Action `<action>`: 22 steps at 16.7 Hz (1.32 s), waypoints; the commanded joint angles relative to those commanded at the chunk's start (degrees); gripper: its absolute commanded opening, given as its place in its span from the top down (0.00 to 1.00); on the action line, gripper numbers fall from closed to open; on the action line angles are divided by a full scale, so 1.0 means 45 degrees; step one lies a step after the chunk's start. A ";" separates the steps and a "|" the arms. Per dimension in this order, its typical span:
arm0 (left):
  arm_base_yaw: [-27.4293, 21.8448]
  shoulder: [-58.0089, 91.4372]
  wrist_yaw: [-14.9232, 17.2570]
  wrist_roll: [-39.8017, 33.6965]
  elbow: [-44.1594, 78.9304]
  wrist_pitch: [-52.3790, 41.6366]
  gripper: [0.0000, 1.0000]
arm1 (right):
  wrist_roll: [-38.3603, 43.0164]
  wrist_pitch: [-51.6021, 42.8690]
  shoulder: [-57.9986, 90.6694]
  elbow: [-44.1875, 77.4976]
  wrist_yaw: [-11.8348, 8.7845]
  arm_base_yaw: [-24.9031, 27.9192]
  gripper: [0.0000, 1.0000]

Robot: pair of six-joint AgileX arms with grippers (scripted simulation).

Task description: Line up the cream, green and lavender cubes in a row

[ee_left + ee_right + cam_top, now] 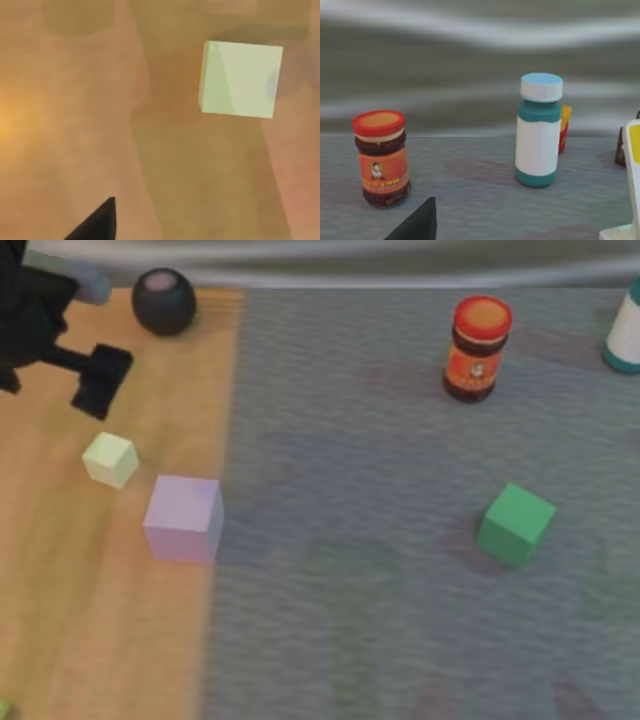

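- The left end effector (100, 380) is seen over the wooden part of the worktop (60, 620) at the top view's left, just above the cream cube (110, 459) and apart from it; nothing is held, though whether its fingers are parted cannot be told.
- The cream cube is shown alone on bare wood in the left wrist view (241, 79), off to one side of the fingertip, so it is judged that a descent from here would need re-centring; otherwise an edge could be clipped and the cube knocked askew.
- The lavender cube (183, 517) lies just beside the cream cube, nearly corner to corner. It could be nudged by a finger during a grasp, as little room is left between them.
- The green cube (515, 524) sits well apart on the grey cloth at the right, so the row is judged not yet formed.
- The dark ball (164, 301) lies near the left arm and could be set rolling by a careless sweep.
- The right end effector is not seen in the top view; its wrist view faces the red-lidded jar (381, 157) and a white bottle (538, 130), and its state cannot be told.
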 joint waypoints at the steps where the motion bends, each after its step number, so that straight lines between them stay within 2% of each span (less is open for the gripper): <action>1: -0.0034 0.0999 -0.0001 0.0131 0.0856 -0.0480 0.00 | 0.0000 0.0000 0.0000 0.0000 0.0000 0.0000 0.00; 6: -0.0113 0.4020 -0.0019 0.0532 0.3602 -0.1888 0.00 | 0.0000 0.0000 0.0000 0.0000 0.0000 0.0000 0.00; 13: -0.0051 0.4282 -0.0024 0.0564 0.3789 -0.1938 0.00 | 0.0000 0.0000 0.0000 0.0000 0.0000 0.0000 0.00; 22: -0.0099 0.5522 -0.0009 0.0598 0.1467 0.1642 0.00 | 0.0000 0.0000 0.0000 0.0000 0.0000 0.0000 0.00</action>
